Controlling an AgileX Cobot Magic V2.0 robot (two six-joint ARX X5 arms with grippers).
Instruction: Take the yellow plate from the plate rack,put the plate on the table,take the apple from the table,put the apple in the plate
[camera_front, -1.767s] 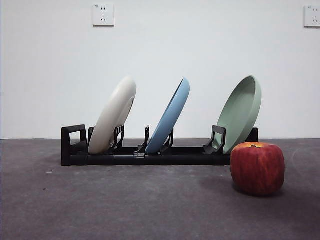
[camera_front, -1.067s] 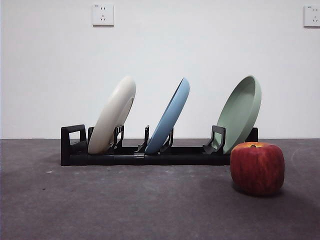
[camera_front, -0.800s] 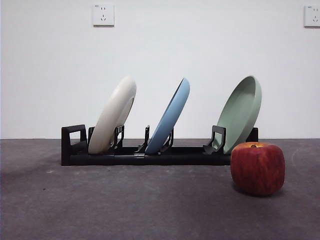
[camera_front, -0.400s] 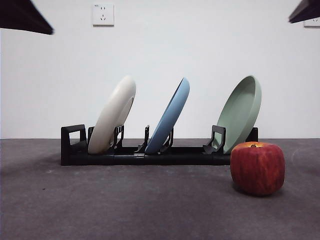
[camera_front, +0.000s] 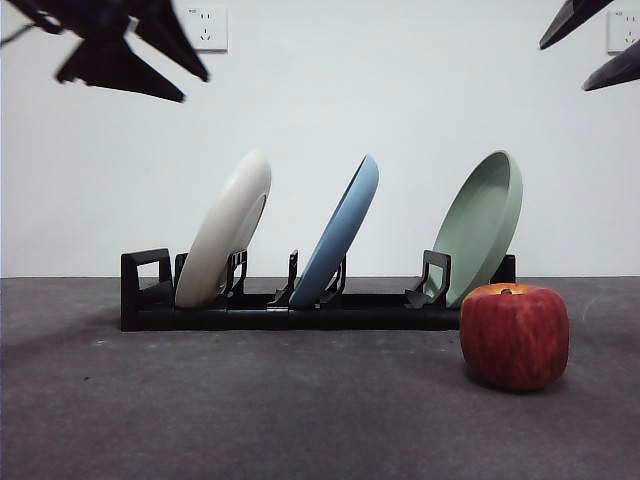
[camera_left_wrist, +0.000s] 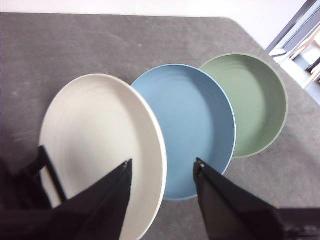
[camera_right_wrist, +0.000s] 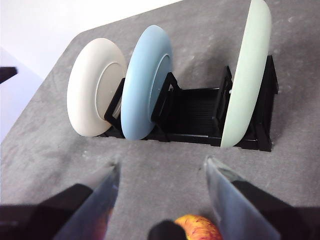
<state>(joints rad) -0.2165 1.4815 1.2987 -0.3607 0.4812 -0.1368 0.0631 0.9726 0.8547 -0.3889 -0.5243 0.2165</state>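
Yellow plate (camera_front: 224, 232) leans in the plate rack (camera_front: 290, 305), rim exposed for grasping; left gripper (camera_left_wrist: 162, 172) hangs released above it; right gripper (camera_right_wrist: 161, 167), released, hangs over the apple (camera_front: 514, 336)

Even, soft light fills all three views, with a bright white wall and no harsh glare. In the front view the apple (camera_front: 514, 336) casts a faint shadow on the table (camera_front: 250, 410), and dark arm shapes at both upper corners look blurred. Jaw edges near each wrist camera are out of focus.
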